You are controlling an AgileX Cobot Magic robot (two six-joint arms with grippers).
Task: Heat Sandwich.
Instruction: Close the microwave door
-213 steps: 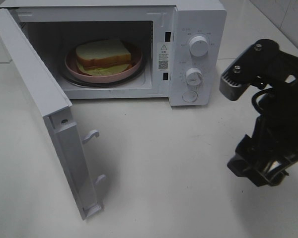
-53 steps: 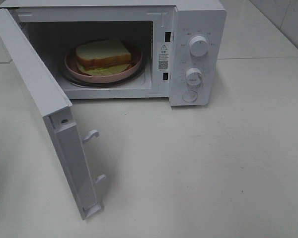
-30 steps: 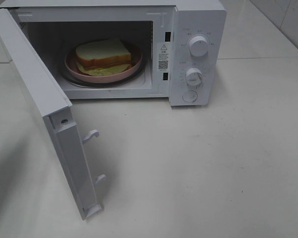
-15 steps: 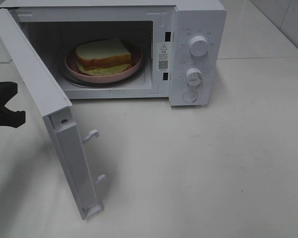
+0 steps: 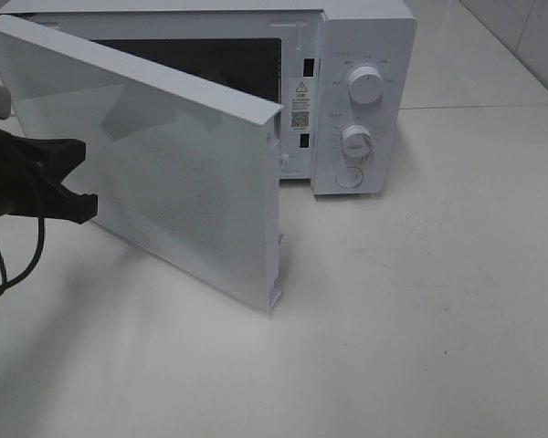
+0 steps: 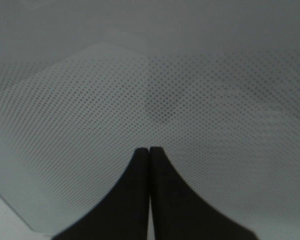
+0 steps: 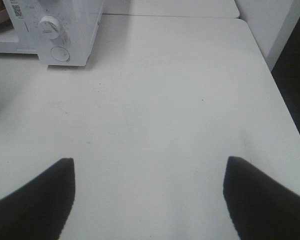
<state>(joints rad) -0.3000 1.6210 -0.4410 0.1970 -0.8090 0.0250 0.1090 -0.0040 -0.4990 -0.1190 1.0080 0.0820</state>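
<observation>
Fingers (image 6: pixel 127 200), left gripper (image 6: pixel 149 150): pressed together at microwave door (image 5: pixel 164 155) outer face (sandwich hidden behind door); right gripper (image 7: pixel 149 200) spread.

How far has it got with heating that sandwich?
Loading looks done: the sandwich lay inside a moment ago; the door now hides it. In hand: the left fingers, shut, are pushing that door, about half closed. Left: latching it and setting the knobs; the right fingers wait open over the table.

sandwich | out of sight behind the half-shut microwave door (image 5: pixel 164 155) | look, pose: cannot tell
</observation>
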